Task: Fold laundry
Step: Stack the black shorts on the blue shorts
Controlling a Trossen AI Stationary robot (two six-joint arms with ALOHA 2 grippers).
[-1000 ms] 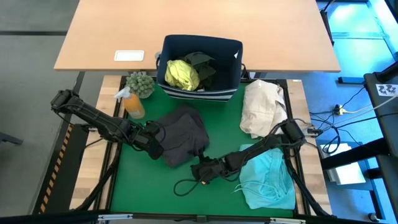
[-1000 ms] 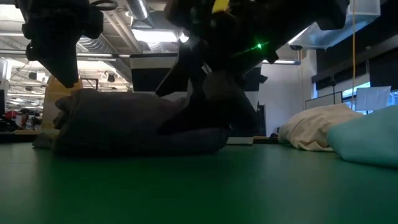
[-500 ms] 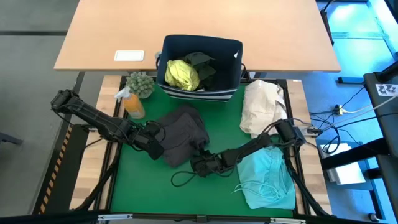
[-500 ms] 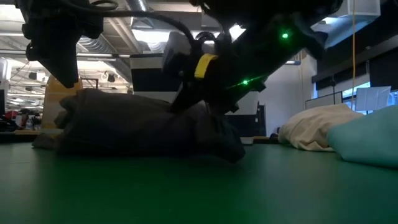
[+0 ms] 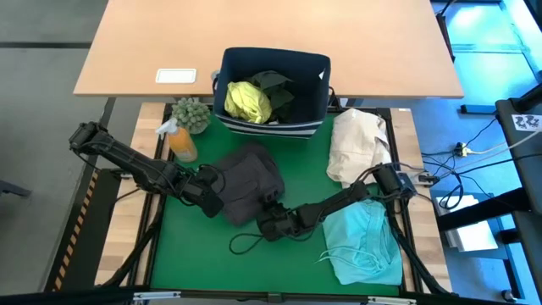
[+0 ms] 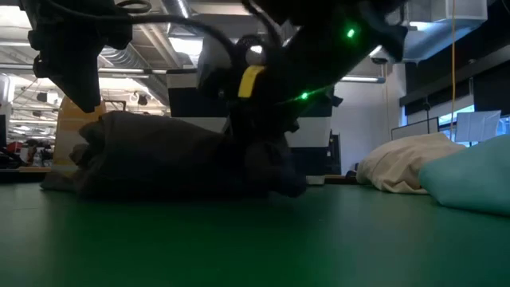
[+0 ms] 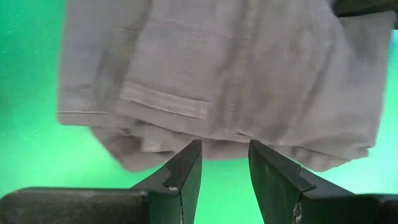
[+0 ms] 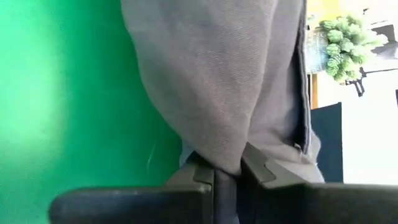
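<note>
Progress: early, by my read. Charcoal grey garment sits mid-bench on the green mat, bunched and only partly folded. Turquoise garment lies loosely on the mat's right side, not neatly folded. Yellow-green shirt and a dark olive-black piece are in the navy bin at the back, untouched. Cream bundle lies right of the bin.

Right tool: pressed together, pinching a fold of the grey garment at its near edge. Left tool: spread, nothing between its fingers, at the garment's left edge, just off the hem.

View differences:
- High view gives the layout and both arms, but not the tool states.
- Wrist views settle those: right shows cloth clamped, left shows the gap.
- Low view shows the grey pile's height and the lifted fold under the right arm; bin contents hidden there.
</note>
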